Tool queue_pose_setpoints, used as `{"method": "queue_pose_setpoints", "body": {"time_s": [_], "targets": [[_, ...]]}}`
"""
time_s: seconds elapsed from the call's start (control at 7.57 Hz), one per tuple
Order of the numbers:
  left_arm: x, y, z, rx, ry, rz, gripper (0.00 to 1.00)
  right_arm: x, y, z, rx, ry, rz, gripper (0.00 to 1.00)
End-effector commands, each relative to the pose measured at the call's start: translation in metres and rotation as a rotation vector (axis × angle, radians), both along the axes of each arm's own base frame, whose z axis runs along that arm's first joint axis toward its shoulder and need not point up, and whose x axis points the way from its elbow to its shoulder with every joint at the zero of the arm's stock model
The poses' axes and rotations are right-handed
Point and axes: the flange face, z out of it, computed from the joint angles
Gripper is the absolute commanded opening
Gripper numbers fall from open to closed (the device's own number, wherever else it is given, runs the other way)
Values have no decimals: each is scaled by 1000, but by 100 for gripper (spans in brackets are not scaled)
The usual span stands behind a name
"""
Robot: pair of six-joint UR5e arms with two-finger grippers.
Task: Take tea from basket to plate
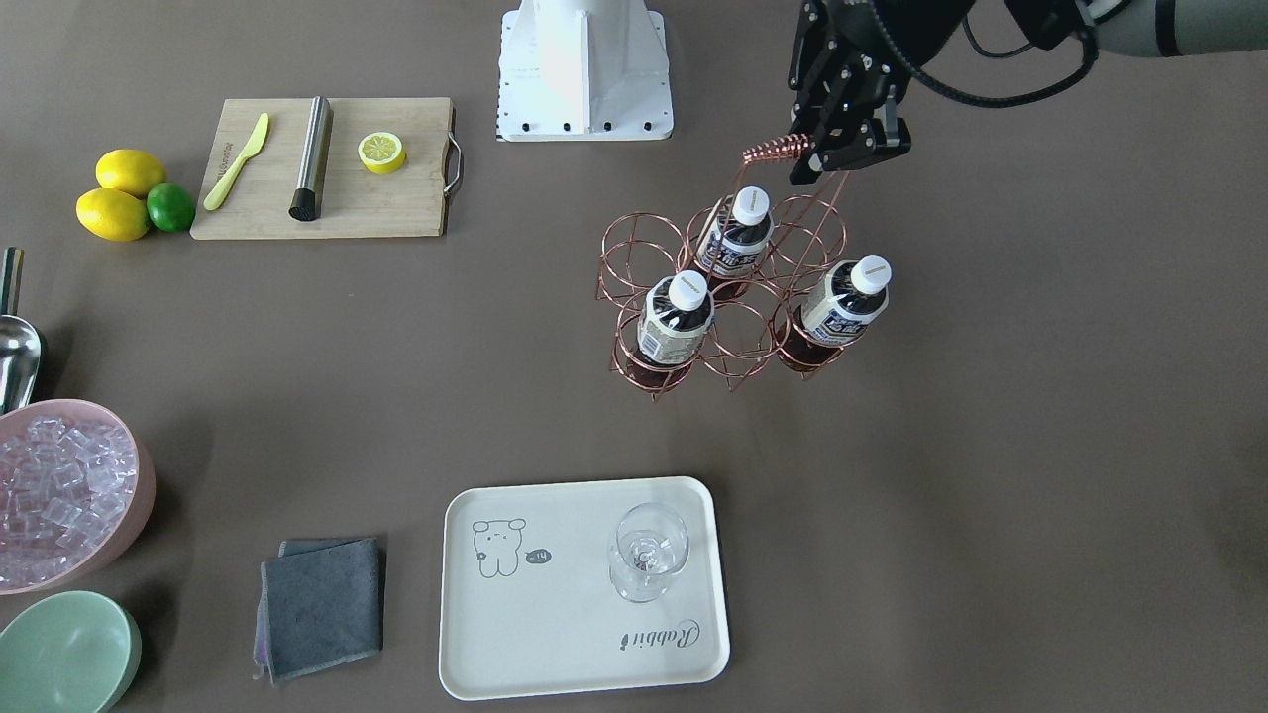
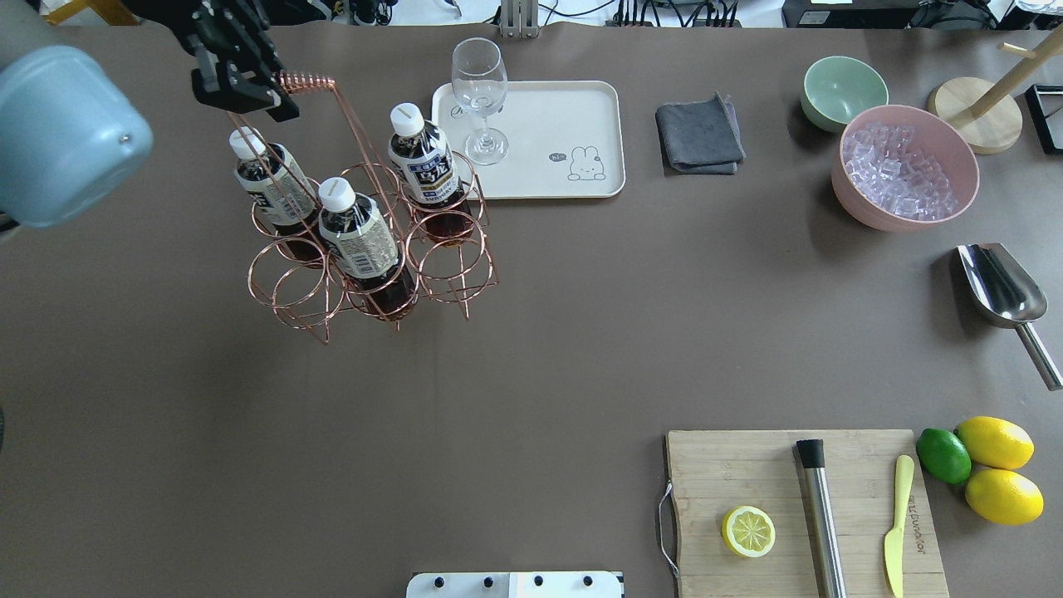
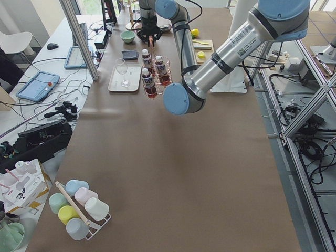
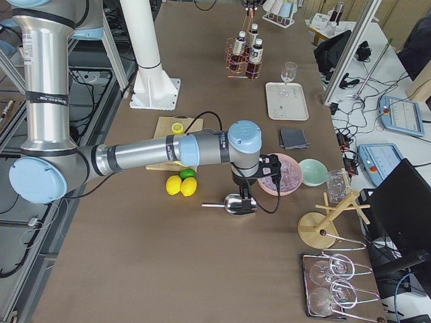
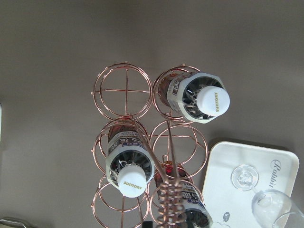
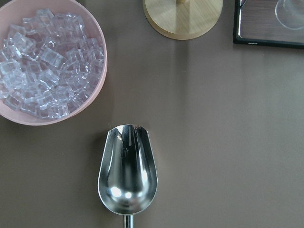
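Note:
Three tea bottles (image 1: 738,238) (image 1: 677,322) (image 1: 844,302) with white caps stand in a copper wire basket (image 1: 778,151) held above the table. The same bottles show from overhead (image 2: 270,187) (image 2: 361,237) (image 2: 425,166). My left gripper (image 1: 847,149) hangs at one end of the basket's coiled handle (image 2: 307,81) and is closed on it, holding the basket. The cream plate (image 1: 555,614) with the bear drawing lies beside the basket and carries an upright wine glass (image 1: 649,550). My right gripper (image 4: 244,192) shows only in the exterior right view, above a steel scoop (image 6: 127,171); I cannot tell its state.
A pink bowl of ice (image 1: 59,495), a green bowl (image 1: 64,649) and a grey cloth (image 1: 322,606) lie beyond the plate. A cutting board (image 1: 327,168) holds a knife, a steel tube and half a lemon. Two lemons and a lime (image 1: 170,208) sit beside it.

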Motion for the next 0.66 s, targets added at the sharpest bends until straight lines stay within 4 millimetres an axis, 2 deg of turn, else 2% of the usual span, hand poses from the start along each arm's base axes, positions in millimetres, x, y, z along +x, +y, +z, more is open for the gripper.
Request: {"method": "queue_pose_setpoints", "body": {"time_s": [0.0,0.26,0.4,0.53], "targets": [[65,8,-35,-12,-33,31,0,-6,-1,-27,46,-7,-9,99],[104,35,-51,-24,-39,49,0,-20,-3,-33,7,-16,10,99],[127,50,-51,-23,-61,52,0,-27,-3,-39,10,-17,4,99],[133,57,-57,-26,-55,56,0,-32,-5,-43,21,-21,-6,99]]}}
